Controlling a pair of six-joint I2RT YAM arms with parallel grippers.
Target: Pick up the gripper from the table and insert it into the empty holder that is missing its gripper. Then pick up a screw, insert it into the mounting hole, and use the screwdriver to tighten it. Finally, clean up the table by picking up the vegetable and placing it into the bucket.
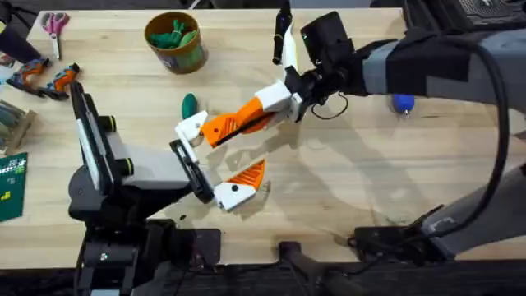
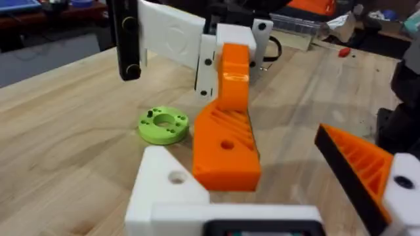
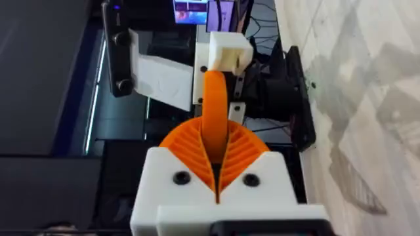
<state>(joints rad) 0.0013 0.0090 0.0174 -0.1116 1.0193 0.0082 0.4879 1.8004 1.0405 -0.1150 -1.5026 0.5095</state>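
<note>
My right gripper (image 1: pixel 256 113) is shut on the orange gripper (image 1: pixel 220 127), which it holds high over the middle of the table. The wide end of the piece (image 2: pixel 226 147) rests against the empty holder (image 2: pixel 172 187), the bare white block on one jaw of my left gripper (image 1: pixel 212 160). That gripper is open, and its other jaw carries an orange finger (image 2: pixel 357 164). From the right wrist, the piece (image 3: pixel 213 98) reaches from my shut fingers to the holder (image 3: pixel 228 51). The dark green vegetable (image 1: pixel 190 104) lies just behind the holder. The bucket (image 1: pixel 175 39) stands at the back. The right arm partly hides the blue screwdriver (image 1: pixel 402 104).
A bright green ring disc (image 2: pixel 163 124) lies on the wood beside the held piece. Orange-handled pliers (image 1: pixel 49 78) and pink scissors (image 1: pixel 55 25) lie at the back left. A green board (image 1: pixel 11 185) sits at the left edge.
</note>
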